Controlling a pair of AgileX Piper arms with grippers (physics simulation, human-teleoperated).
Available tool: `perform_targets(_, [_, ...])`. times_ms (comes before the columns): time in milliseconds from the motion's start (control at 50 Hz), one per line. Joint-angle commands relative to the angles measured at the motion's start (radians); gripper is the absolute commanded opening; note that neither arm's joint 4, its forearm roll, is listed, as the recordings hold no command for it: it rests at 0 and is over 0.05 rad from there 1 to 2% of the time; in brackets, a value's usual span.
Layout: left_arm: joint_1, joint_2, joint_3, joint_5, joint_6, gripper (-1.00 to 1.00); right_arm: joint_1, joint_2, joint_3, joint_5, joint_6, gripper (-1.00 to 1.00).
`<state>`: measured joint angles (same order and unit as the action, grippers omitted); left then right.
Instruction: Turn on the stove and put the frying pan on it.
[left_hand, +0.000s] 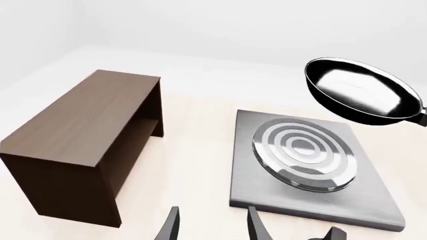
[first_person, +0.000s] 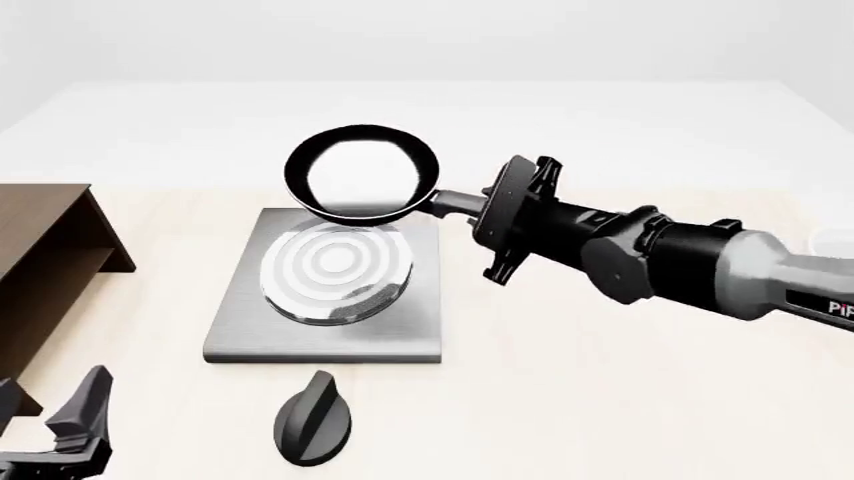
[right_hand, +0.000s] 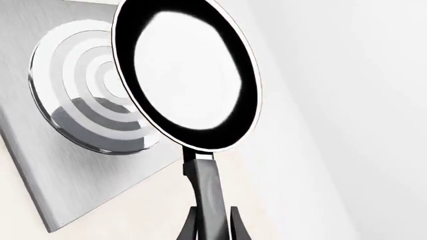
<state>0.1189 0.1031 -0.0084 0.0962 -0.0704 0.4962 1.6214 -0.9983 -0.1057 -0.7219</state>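
Observation:
The frying pan (first_person: 363, 175) is black and glossy and hangs tilted in the air over the far edge of the stove (first_person: 240, 335), above its ringed burner (first_person: 334, 272). My right gripper (first_person: 461, 207) is shut on the pan's handle (right_hand: 208, 185); its fingers (right_hand: 189, 227) clamp the handle's end. The black knob (first_person: 314, 418) lies on the table in front of the stove. My left gripper (first_person: 67, 430) is open and empty at the near left, apart from the knob. The left wrist view shows its fingers (left_hand: 172, 227), the stove (left_hand: 267, 195) and the pan (left_hand: 363, 90).
A brown wooden shelf (first_person: 40, 270) stands left of the stove; it also shows in the left wrist view (left_hand: 87, 140). My right arm (first_person: 667, 265) stretches in from the right over the table.

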Motion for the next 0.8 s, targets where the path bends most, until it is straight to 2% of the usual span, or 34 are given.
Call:
perform_targets(20, [0.003, -0.013, 0.002, 0.024, -0.022, 1.0, 0.039, 0.105, -0.08, -0.028, 0.023, -1.0])
perform_targets(100, [0.002, 0.009, 0.004, 0.003, -0.03, 1.0, 0.042, 0.151, -0.088, -0.04, 0.015, -1.0])
perform_targets(140, [0.001, 0.102, 0.007, -0.09, -0.036, 1.0, 0.049, 0.182, -0.084, -0.055, 0.006, -1.0])
perform_targets(180, [0.002, 0.141, 0.007, -0.127, -0.033, 1.0, 0.056, 0.198, -0.078, -0.062, -0.006, -1.0])
perform_targets(220, [0.0, 0.113, 0.007, -0.098, -0.033, 1.0, 0.066, 0.208, -0.085, -0.059, 0.008, -1.0])
perform_targets(240, [0.0, 0.099, 0.008, -0.081, -0.034, 1.0, 0.066, 0.221, -0.076, -0.074, -0.013, -1.0])
perform_targets(280, [-0.006, 0.07, 0.007, -0.054, -0.034, 1.0, 0.071, 0.231, -0.083, -0.071, 0.0, -1.0])
perform_targets(400, [-0.006, 0.039, 0.006, -0.024, -0.045, 1.0, 0.087, 0.263, -0.066, -0.091, 0.004, -1.0])
perform_targets(480, [-0.012, -0.035, 0.0, 0.047, -0.032, 1.0, 0.095, 0.278, -0.067, -0.097, -0.003, -1.0])
perform_targets(560, [-0.019, -0.058, -0.006, 0.067, -0.026, 1.0, 0.096, 0.279, -0.075, -0.092, 0.008, -1.0])
perform_targets(600, [-0.017, -0.05, -0.005, 0.059, -0.028, 1.0, 0.096, 0.281, -0.082, -0.09, 0.032, -1.0])
perform_targets(640, [-0.014, 0.063, 0.005, -0.058, -0.03, 1.0, 0.094, 0.292, -0.07, -0.106, 0.025, -1.0])
perform_targets(680, [-0.014, -0.002, 0.003, 0.011, -0.032, 1.0, 0.097, 0.302, -0.059, -0.114, 0.021, -1.0])
perform_targets(740, [-0.015, -0.008, 0.003, 0.019, -0.035, 1.0, 0.08, 0.322, -0.062, -0.128, 0.019, -1.0])
perform_targets(800, [-0.014, 0.042, 0.005, -0.03, -0.044, 1.0, 0.062, 0.329, -0.061, -0.13, 0.019, -1.0])
